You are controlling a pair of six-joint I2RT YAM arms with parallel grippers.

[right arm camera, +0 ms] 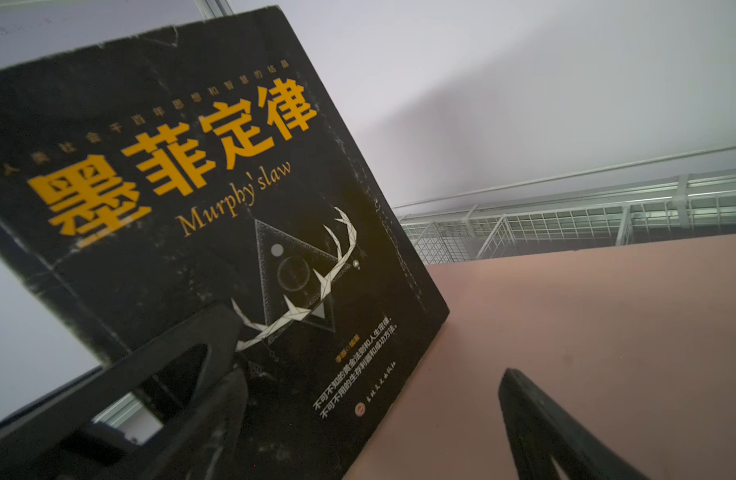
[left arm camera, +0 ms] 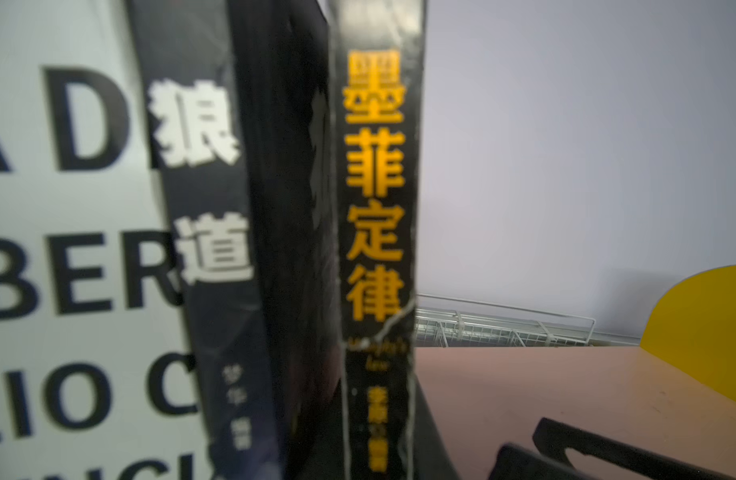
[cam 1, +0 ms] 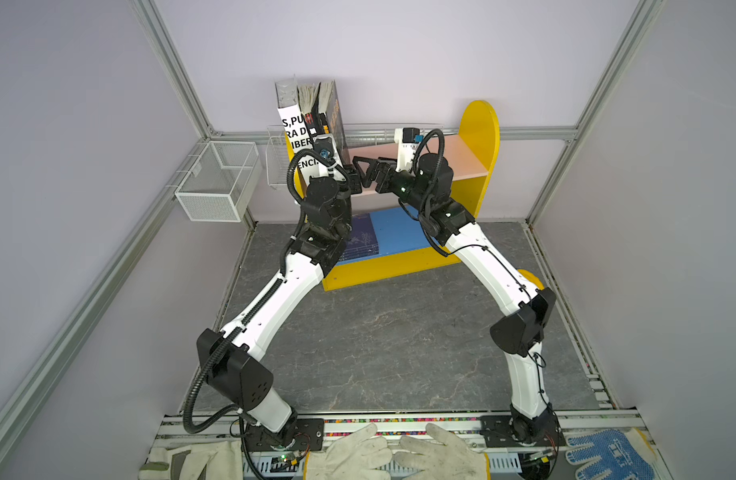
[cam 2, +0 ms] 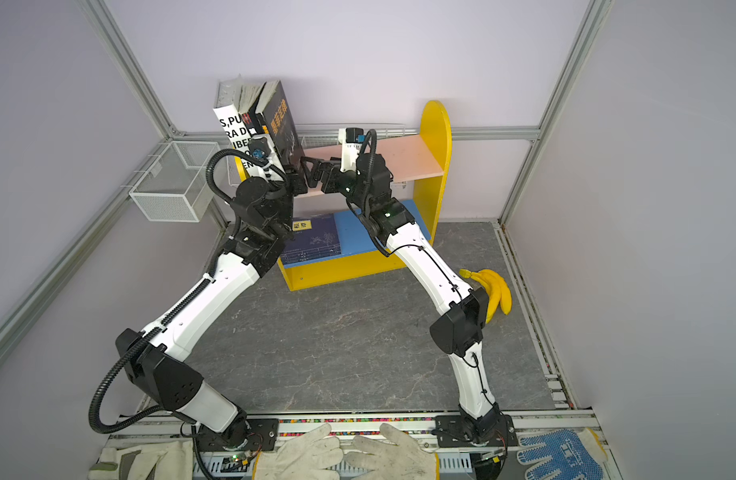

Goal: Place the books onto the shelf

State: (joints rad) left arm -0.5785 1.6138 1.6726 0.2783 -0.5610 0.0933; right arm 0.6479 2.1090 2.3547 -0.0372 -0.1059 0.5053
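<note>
Three books stand at the left end of the shelf's (cam 1: 480, 137) pink upper board (cam 1: 461, 162): a white book (cam 1: 293, 129) with bold black lettering, a black book (left arm camera: 204, 166) with a white title, and a black book (right arm camera: 170, 187) with an orange title. My left gripper (cam 2: 297, 180) sits low at the spine (left arm camera: 378, 187) of the orange-titled book, shut on it. My right gripper (right arm camera: 370, 345) is open beside that book's cover, one finger (right arm camera: 191, 353) in front of the cover and the other over the pink board. Navy-blue books (cam 2: 312, 241) lie flat on the blue lower board.
A white wire mesh basket (cam 1: 216, 178) hangs on the left wall, and another (right arm camera: 565, 224) runs behind the shelf. Bananas (cam 2: 495, 291) lie on the grey table by the right arm. Work gloves (cam 1: 399, 453) lie along the front rail.
</note>
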